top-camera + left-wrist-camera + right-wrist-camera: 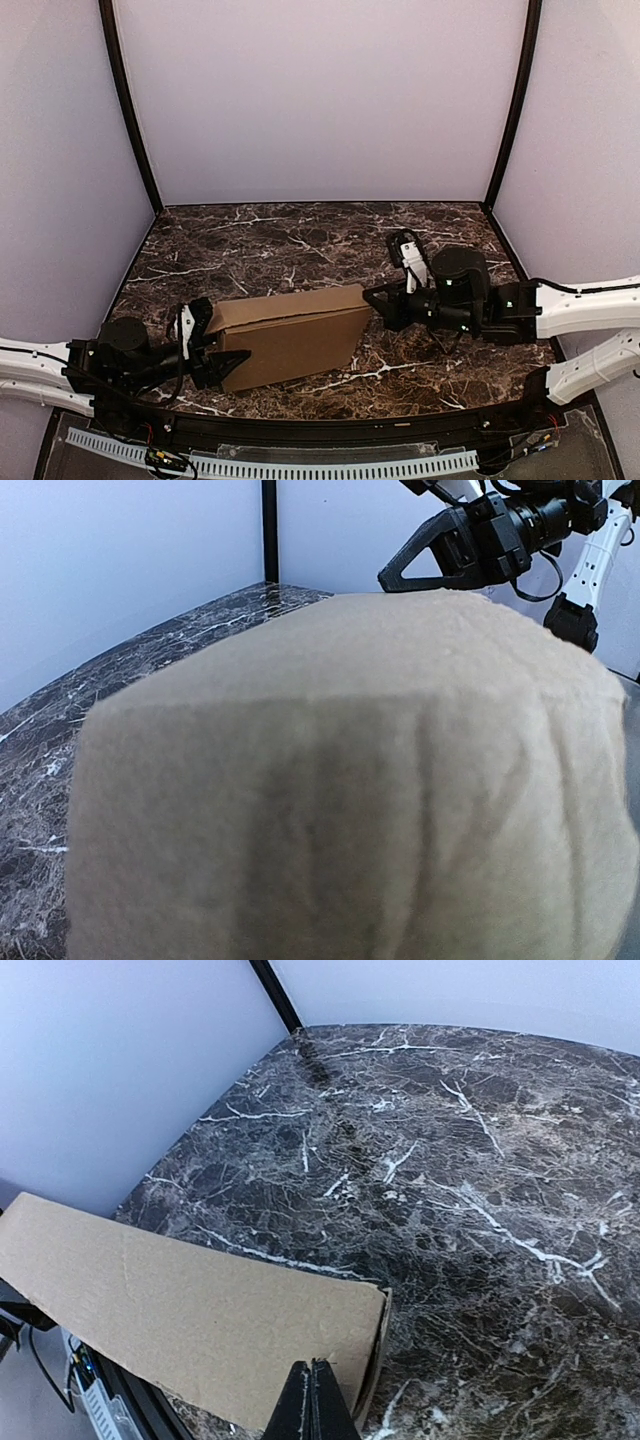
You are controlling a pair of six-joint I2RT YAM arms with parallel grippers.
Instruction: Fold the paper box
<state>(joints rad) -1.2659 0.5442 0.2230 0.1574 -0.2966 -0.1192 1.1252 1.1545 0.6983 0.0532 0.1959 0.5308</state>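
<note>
The paper box is no longer a flat sheet. It looks like a shallow box with its sides up and its big top panel down. So I think most of the folding is done. What may be left is to push the top fully shut and tuck in the last flaps. I cannot see if those flaps are already tucked, because the pictures do not show the inside.

The box is held up above the table, near the front edge, between the two arms.

The left claw is at the left end of the box. It has a finger on each side of that end, so it looks like it is pinching the box. In the left wrist view the brown cardboard fills almost the whole picture.

The right claw is at the far right corner of the box. Its fingers are pressed together and hold nothing. The tip seems to touch the box there.

Counting: there is one box, one table and two claws. I see nothing on the table.
</note>
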